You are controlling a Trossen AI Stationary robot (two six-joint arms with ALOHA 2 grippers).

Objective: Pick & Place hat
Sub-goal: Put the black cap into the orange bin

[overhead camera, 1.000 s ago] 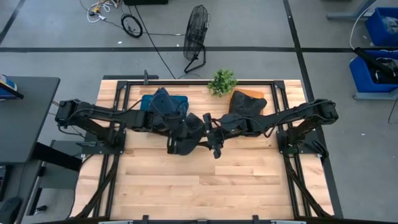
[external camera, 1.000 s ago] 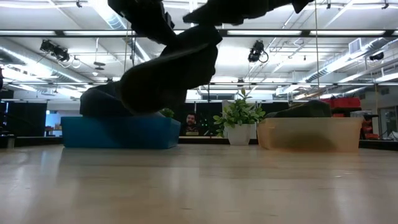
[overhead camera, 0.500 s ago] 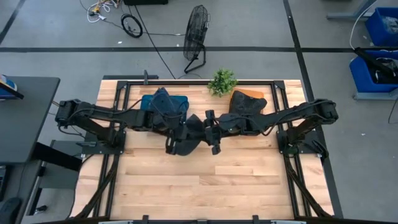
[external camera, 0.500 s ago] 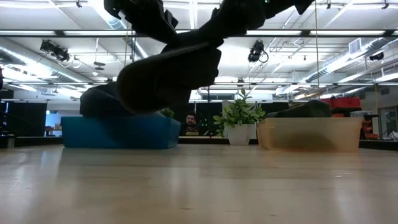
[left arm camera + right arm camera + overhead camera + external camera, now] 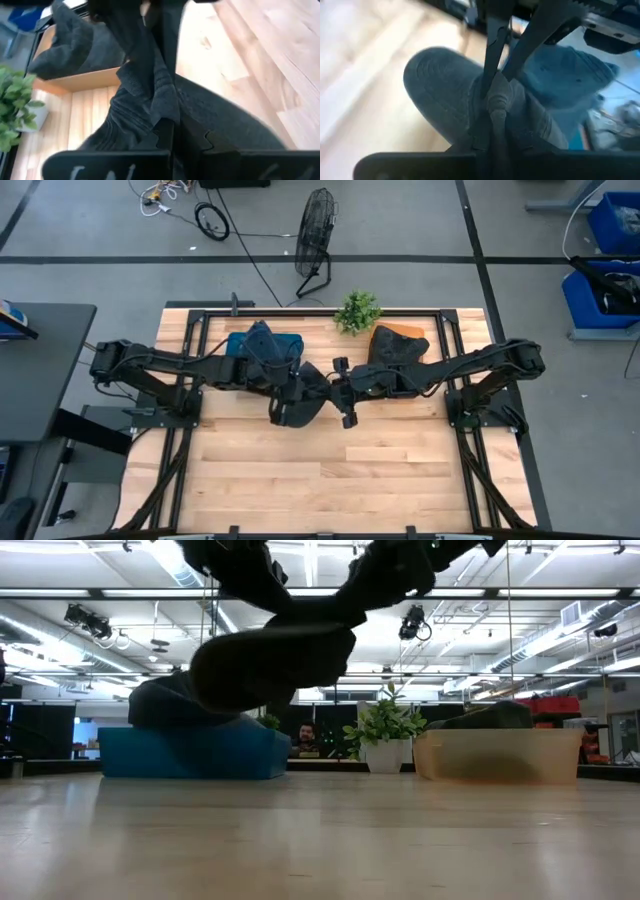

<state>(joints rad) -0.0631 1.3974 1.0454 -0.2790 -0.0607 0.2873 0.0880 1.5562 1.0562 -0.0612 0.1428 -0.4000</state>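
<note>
- Right now the dark hat [image 5: 297, 402] hangs in the air above the middle of the wooden table [image 5: 330, 480], clear of the top as the low view shows [image 5: 265, 665].
- Both arms meet at it: the left gripper [image 5: 290, 387] has its fingers pinched together on the hat's fabric from the blue bin's side, and the right gripper [image 5: 338, 388] is pinched on the fabric from the tan bin's side.
- From each wrist, a fold of knit cloth is clamped between the dark fingers [image 5: 167, 132] [image 5: 492, 117], the bulk of the hat sagging below the grip.
- So the hat lies between the two claws, its long axis running roughly across the line from one gripper to the other; neither arm is clearly the nearer.
- Behind it stand the blue bin [image 5: 262, 345] on the left arm's side and the tan bin [image 5: 398, 345] on the right arm's side, each already holding dark cloth, with a small plant [image 5: 357, 311] between them.
- Judging by this, the handover looks under way: one claw must let go before the other can carry the hat to its bin.
</note>
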